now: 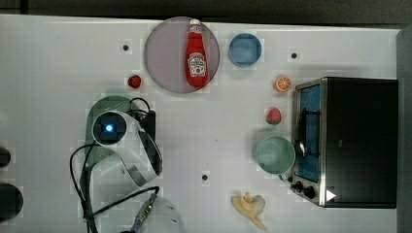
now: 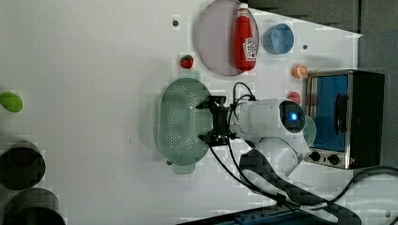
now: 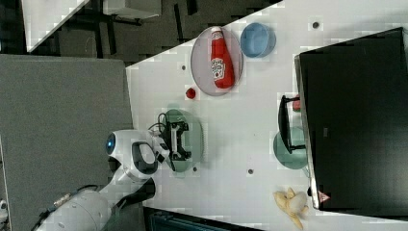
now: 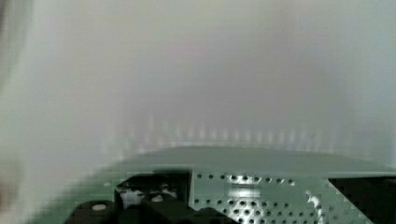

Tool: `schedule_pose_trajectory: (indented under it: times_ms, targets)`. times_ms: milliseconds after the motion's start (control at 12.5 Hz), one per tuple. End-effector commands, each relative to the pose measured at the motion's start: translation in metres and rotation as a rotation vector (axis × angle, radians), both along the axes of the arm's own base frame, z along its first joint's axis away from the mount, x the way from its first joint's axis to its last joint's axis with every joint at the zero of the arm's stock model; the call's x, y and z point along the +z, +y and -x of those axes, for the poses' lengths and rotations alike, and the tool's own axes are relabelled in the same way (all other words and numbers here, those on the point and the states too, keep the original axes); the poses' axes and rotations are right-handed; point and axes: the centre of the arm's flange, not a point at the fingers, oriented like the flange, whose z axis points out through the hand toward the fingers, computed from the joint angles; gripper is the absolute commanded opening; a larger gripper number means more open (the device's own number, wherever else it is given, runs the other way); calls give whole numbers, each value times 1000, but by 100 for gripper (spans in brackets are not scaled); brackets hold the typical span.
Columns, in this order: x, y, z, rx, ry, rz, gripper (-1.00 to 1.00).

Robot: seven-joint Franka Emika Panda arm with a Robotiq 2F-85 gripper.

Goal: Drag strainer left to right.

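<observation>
The strainer [image 2: 180, 123] is a pale mint-green oval with a dotted bottom, lying on the white table at the top view's left [image 1: 114, 104]. In the top view the arm's white wrist covers most of it. My gripper [image 2: 206, 121] hangs over the strainer's rim on the left view's right side, pointing down into it. It is open, with the black fingers [image 4: 140, 201] spread wide and the perforated bottom [image 4: 252, 198] showing between them. Nothing is held. In the right view the gripper [image 3: 176, 139] sits over the strainer [image 3: 193, 137].
A ketchup bottle [image 1: 197, 54] lies on a grey plate [image 1: 163, 53], with a blue bowl [image 1: 245, 49] beside it. A strawberry [image 1: 134, 81] sits near the strainer. At the top view's right are an orange slice [image 1: 282, 83], another strawberry [image 1: 273, 116], a mint cup [image 1: 275, 155], a toaster oven [image 1: 347, 141] and a banana [image 1: 250, 206].
</observation>
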Motion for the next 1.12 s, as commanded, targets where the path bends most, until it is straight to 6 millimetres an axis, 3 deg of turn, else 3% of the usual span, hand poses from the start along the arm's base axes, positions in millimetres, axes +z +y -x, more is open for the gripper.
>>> schedule_pose_trajectory:
  times_ms: [80,1120]
  targets:
    - [4,-38,-10,13,-14,12,100]
    - [6,-167,-27,18,-19,87,100]
